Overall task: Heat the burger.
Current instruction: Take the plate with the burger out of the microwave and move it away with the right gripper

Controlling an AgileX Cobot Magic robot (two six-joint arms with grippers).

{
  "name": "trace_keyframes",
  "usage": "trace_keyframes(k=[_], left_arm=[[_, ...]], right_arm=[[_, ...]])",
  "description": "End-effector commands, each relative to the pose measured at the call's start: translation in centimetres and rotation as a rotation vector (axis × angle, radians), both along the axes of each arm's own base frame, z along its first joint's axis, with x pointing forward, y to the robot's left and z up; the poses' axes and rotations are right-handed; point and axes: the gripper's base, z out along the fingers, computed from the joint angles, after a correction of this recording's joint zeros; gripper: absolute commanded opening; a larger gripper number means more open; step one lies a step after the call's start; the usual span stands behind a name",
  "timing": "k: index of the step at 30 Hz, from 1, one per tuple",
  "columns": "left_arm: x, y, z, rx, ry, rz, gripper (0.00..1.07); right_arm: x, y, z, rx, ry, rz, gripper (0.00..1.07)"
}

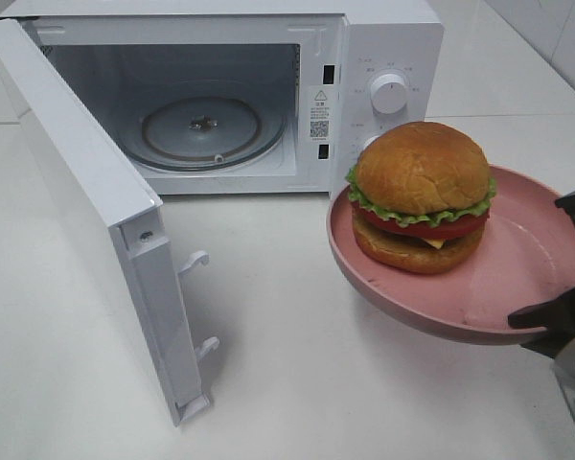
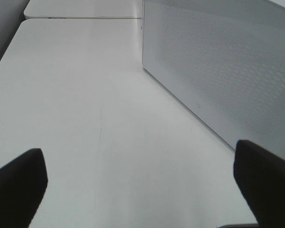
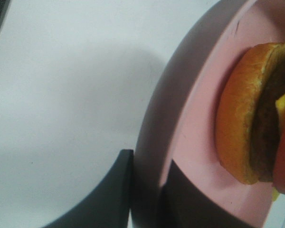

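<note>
The burger (image 1: 422,196), with a golden bun, green lettuce, tomato, cheese and dark patty, sits on a round pink plate (image 1: 527,249). My right gripper (image 1: 565,259) is shut on the plate's rim at the right edge of the view, holding it off the table in front of the microwave's control panel. In the right wrist view its fingers (image 3: 109,194) clamp the rim of the plate (image 3: 199,118), one inside and one outside, with the burger (image 3: 242,114) close by. My left gripper (image 2: 141,185) stands open over bare table, with nothing between its fingers.
The white microwave (image 1: 383,57) stands at the back with its door (image 1: 86,211) swung wide to the left. Its glass turntable (image 1: 201,129) is bare. The left wrist view shows a mesh-patterned white panel of the microwave (image 2: 218,61) close to the left gripper.
</note>
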Motion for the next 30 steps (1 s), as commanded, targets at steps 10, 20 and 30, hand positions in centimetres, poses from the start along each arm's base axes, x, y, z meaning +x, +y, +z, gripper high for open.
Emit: trace_keyframes(k=[10, 20, 30], left_arm=[[-0.2, 0.0, 0.0, -0.007, -0.024, 0.006, 1.0], [-0.2, 0.0, 0.0, -0.007, -0.024, 0.006, 1.0], [-0.2, 0.0, 0.0, -0.007, -0.024, 0.006, 1.0]], right_arm=[[-1.0, -2.6, 0.8, -0.018, -0.016, -0.23, 0.01], [-0.6, -4.2, 1.2, -0.018, -0.071, -0.495, 0.01], [-0.4, -5.3, 1.4, 0.095, -0.111, -0.787, 0.01]])
